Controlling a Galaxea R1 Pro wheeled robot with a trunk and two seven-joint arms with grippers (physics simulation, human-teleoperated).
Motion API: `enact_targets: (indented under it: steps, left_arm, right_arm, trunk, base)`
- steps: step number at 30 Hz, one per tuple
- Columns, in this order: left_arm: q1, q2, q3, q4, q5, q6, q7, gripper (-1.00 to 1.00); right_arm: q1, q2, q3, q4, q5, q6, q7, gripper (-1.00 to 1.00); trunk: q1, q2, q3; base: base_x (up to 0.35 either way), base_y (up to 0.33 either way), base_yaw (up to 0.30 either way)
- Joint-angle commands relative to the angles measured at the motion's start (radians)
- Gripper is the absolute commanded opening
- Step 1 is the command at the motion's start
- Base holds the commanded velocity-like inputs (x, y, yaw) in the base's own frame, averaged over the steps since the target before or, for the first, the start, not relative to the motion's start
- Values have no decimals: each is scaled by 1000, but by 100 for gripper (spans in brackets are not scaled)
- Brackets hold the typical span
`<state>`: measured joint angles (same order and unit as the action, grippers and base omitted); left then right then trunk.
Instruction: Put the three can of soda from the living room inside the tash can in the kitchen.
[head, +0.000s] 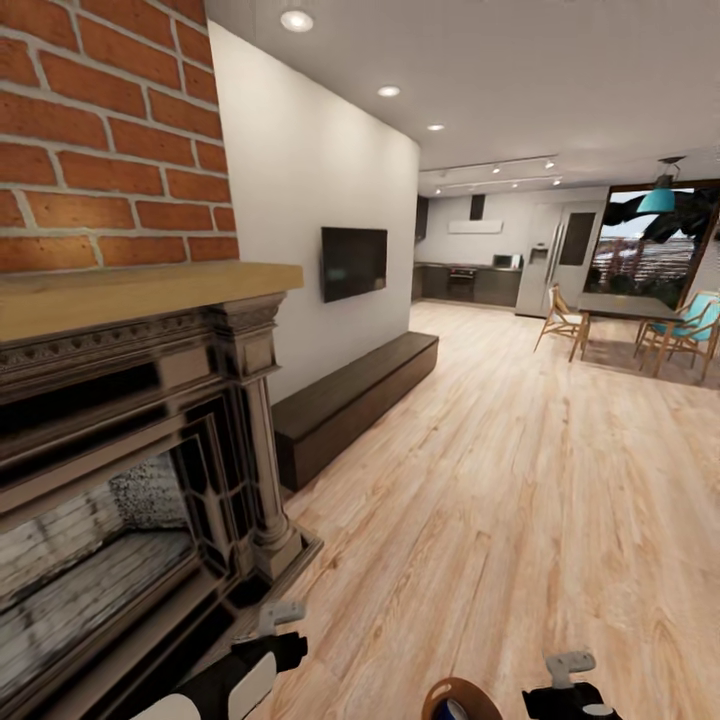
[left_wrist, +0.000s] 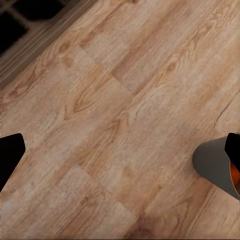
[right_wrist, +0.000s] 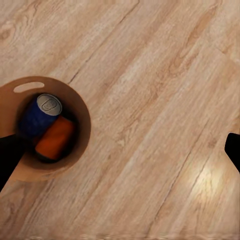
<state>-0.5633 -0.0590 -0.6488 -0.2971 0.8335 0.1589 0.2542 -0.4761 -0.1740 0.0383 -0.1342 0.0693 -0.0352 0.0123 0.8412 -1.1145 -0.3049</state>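
Cans, 1 blue (right_wrist: 40, 114), 1 orange (right_wrist: 56, 138), inside bin (right_wrist: 80, 107); labels unreadable

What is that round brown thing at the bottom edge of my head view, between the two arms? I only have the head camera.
Observer: It's the round brown-copper bin with a tan rim. The right wrist view looks straight down into it, with the light wood floor around it.
Operator: Anything inside?
Observer: A dark blue soda can and a bright orange soda can lie side by side in it, touching.
Operator: And the third can?
Observer: Two cans show in the opening. I cannot tell whether another lies beneath them.
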Motion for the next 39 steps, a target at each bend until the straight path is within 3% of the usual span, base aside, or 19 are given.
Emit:
enact_targets:
  steps: [1, 16, 20, 39]
  left_arm:
    - [4, 0, -4, 1, 0, -5, 0, 100]
    - [71, -1, -25, 41, 0, -101, -1, 100]
    - [87, 0, -26, 45, -1, -113, -2, 100]
    - [145, 4, -27, 47, -1, -154, -3, 100]
  right_arm:
    - [6, 0, 0, 0, 0, -1, 0, 100]
    - [73, 5, -1, 2, -2, -5, 0, 100]
    - [88, 16, 2, 13, 0, -5, 0, 100]
    - [93, 45, -1, 83, -2, -18, -1, 100]
  trunk:
    - [-4, 7, 5]
    - [-61, 112, 74]
    - [-77, 140, 91]
    - [-150, 273, 155]
  base:
    - [0, 0, -77]
    - [0, 0, -159]
    - [0, 0, -150]
    - [0, 0, -16]
